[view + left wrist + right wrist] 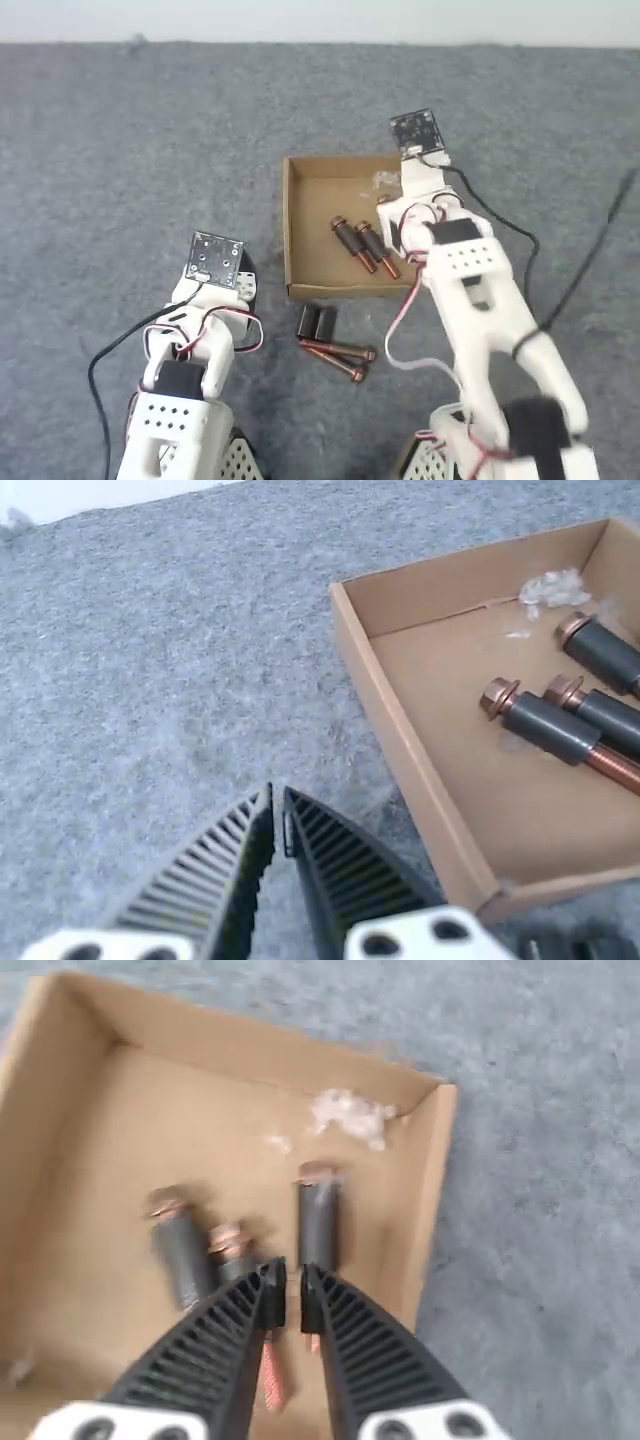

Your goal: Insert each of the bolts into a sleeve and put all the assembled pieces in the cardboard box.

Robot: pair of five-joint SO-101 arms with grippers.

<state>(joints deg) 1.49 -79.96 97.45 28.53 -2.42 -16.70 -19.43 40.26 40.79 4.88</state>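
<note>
The cardboard box (300, 230) sits mid-table. Three assembled pieces lie in it: dark sleeves with copper bolts (178, 1252) (230, 1250) (318, 1222), two of them plain in the high view (352, 243) (378, 250). My right gripper (290, 1295) hovers over them inside the box, shut with nothing held. In front of the box lie two loose dark sleeves (317, 322) and two bare copper bolts (335, 349) (347, 366). My left gripper (278, 825) is shut and empty over the carpet, left of the box wall (400, 750).
Grey carpet (150, 150) covers the table, open to the left and behind the box. A scrap of white fluff (348, 1115) lies in the box's far corner. Cables (590, 250) trail off to the right of the right arm.
</note>
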